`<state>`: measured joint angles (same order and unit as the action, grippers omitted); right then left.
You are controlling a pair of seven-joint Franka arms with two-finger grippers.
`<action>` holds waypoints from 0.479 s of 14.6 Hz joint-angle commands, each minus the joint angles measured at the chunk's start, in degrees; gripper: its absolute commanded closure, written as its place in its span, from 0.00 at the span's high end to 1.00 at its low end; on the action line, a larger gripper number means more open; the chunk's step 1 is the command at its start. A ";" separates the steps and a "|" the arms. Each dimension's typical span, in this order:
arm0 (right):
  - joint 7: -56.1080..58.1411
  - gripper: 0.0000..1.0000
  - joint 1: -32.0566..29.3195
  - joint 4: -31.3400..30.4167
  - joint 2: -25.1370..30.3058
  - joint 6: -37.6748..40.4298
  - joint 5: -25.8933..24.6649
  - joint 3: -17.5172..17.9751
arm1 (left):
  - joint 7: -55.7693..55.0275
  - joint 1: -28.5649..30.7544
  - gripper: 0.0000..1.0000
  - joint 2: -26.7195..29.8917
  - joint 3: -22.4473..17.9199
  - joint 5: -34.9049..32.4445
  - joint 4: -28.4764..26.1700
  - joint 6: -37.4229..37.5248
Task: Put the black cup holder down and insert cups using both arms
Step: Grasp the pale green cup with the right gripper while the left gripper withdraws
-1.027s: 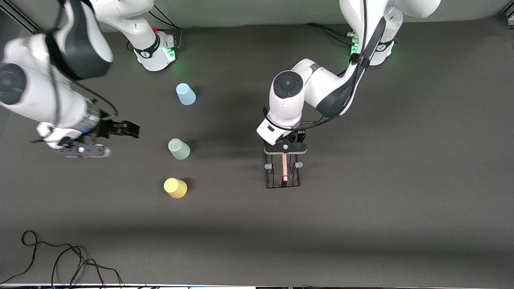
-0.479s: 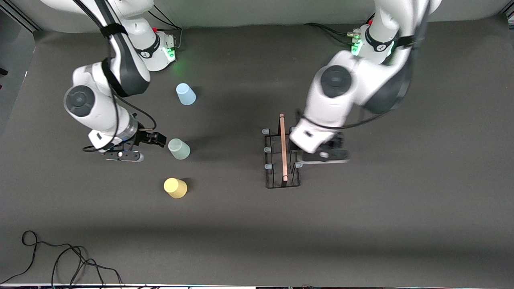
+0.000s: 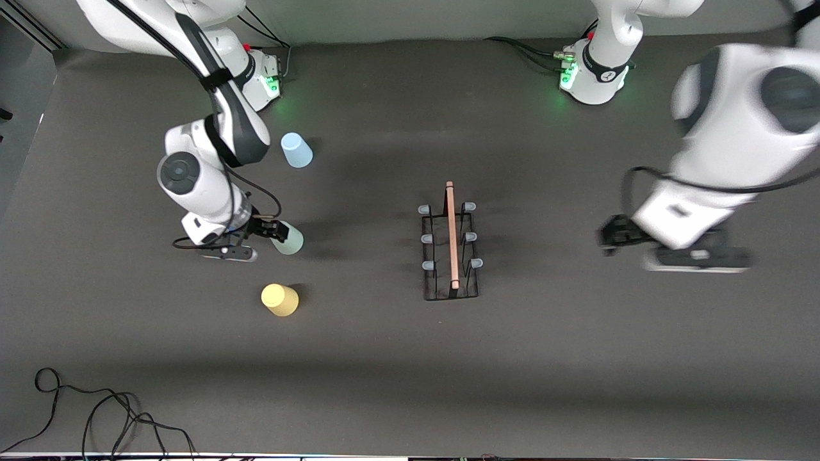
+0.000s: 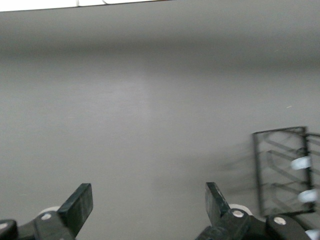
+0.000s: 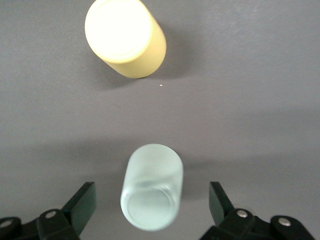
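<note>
Because it is thin wire, the black cup holder [image 3: 451, 246] looks light yet stiff, best lifted by its wooden rod handle [image 3: 451, 234]; it stands upright mid-table, six pale-tipped pegs in two rows. The cups, small and tapered, look light, smooth and easily squeezed; take one across its side wall. All lie toward the right arm's end from the holder: blue cup [image 3: 296, 150], green cup [image 3: 286, 237], yellow cup [image 3: 280, 299]. The right gripper [image 3: 269, 230] is coming down above the green cup, fingers spread, not yet pinching. The left gripper [image 3: 614, 233], spread and empty, is toward the left arm's end from the holder.
</note>
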<state>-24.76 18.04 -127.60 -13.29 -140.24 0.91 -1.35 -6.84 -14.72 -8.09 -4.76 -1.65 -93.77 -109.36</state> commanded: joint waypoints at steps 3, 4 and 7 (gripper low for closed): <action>-2.23 1.00 0.68 -0.10 -4.81 -4.25 -0.29 -0.23 | 14.38 9.08 1.00 1.94 0.89 0.60 -2.56 0.81; -2.23 1.00 0.68 -0.19 -5.25 -4.16 -0.29 -0.23 | 15.00 9.62 1.00 1.94 0.89 0.60 -2.47 1.07; -2.31 1.00 0.68 -0.37 -6.40 -3.02 -0.29 -0.14 | 16.84 10.50 1.00 1.76 0.81 0.51 -1.77 3.44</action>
<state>-25.55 18.35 -127.84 -19.37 -143.50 0.91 -1.38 8.04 -4.70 -7.00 -4.73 -1.34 -95.61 -107.47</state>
